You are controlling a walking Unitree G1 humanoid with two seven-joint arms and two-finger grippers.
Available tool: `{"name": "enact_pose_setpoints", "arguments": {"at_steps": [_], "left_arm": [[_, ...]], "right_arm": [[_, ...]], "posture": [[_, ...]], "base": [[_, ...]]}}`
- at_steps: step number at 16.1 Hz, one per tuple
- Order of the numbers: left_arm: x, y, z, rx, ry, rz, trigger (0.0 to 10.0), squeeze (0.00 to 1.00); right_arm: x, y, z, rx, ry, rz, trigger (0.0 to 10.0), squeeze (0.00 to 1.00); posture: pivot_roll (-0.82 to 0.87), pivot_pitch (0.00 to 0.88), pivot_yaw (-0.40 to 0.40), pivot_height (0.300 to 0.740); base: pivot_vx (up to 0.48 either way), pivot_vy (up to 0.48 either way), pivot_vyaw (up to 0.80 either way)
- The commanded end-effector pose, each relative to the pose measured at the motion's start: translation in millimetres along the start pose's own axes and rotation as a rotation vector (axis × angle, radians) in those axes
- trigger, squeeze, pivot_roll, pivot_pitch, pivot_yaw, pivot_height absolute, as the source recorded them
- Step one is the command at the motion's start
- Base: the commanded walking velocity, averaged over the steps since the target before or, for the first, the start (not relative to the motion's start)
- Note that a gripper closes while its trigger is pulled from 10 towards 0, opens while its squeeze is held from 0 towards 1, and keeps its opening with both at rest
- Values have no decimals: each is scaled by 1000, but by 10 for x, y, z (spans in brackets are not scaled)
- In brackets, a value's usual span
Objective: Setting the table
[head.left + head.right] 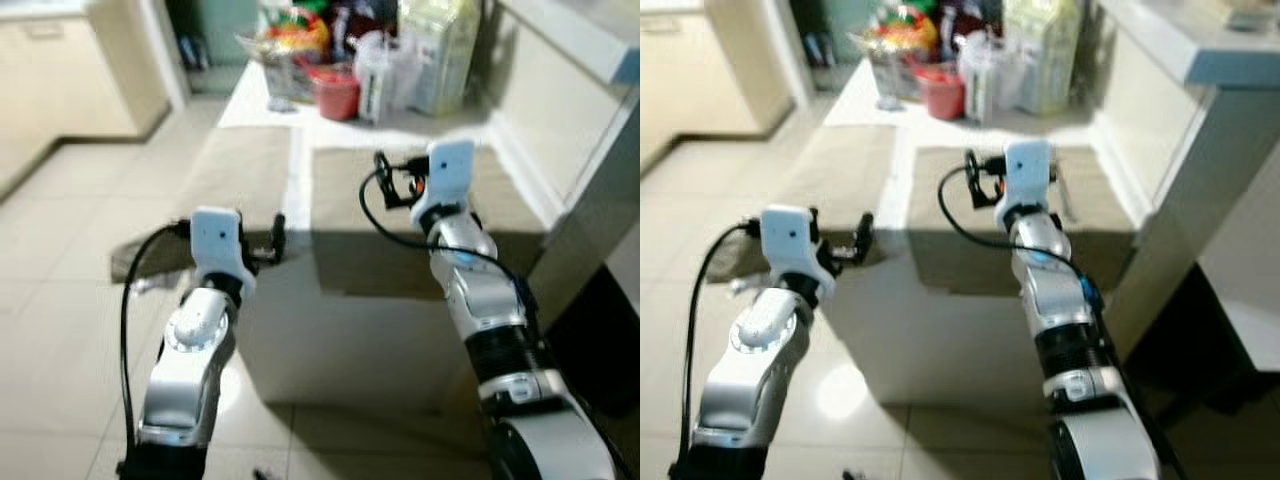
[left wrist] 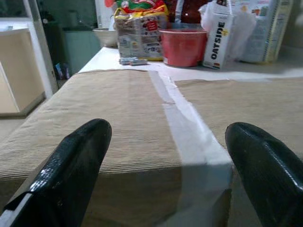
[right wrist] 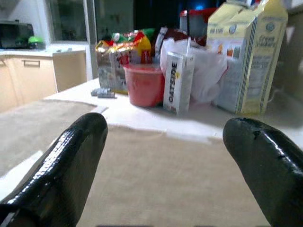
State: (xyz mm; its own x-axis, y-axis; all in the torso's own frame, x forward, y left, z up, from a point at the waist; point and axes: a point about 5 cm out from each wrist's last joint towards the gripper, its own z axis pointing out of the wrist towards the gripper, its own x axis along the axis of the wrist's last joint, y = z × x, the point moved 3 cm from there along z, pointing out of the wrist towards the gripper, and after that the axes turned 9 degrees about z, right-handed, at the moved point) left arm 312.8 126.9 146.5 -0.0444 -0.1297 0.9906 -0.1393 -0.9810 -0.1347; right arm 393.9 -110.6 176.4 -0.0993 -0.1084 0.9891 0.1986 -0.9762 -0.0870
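Two tan placemats lie side by side on a white table (image 1: 300, 170): the left placemat (image 1: 240, 170) and the right placemat (image 1: 395, 215). My left gripper (image 2: 165, 156) is open at the near edge of the left placemat, with nothing between its fingers (image 2: 78, 158). Above the right placemat, my right gripper (image 3: 165, 161) hovers open and empty, pointing toward the far end of the table. There stand a red cup (image 3: 144, 85), an Oatside carton (image 3: 177, 82), a large yellow carton (image 3: 246, 56) and snack bags (image 3: 116, 59).
A pale counter (image 1: 585, 95) runs close along the table's right side. Cream cabinets (image 1: 70, 70) stand at the far left across tiled floor (image 1: 70, 230). A white plastic bag (image 3: 206, 71) sits behind the Oatside carton.
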Motion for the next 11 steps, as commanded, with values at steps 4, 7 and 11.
{"name": "enact_pose_setpoints", "arguments": {"at_steps": [4,7,11], "left_arm": [[56,26,-11,-16,17,9,10000,0],[37,38,-9,-20,8,9,10000,0],[16,26,-15,-5,-6,-15,10000,0]], "right_arm": [[22,55,57,-33,19,-12,10000,0],[10,78,70,-37,18,-23,10000,0],[-38,70,84,-30,4,-32,10000,0]], "posture": [[-143,0,83,740],[-145,0,82,740],[-145,0,80,740]], "base": [[262,-399,0],[283,-385,0],[78,-91,0]]}}
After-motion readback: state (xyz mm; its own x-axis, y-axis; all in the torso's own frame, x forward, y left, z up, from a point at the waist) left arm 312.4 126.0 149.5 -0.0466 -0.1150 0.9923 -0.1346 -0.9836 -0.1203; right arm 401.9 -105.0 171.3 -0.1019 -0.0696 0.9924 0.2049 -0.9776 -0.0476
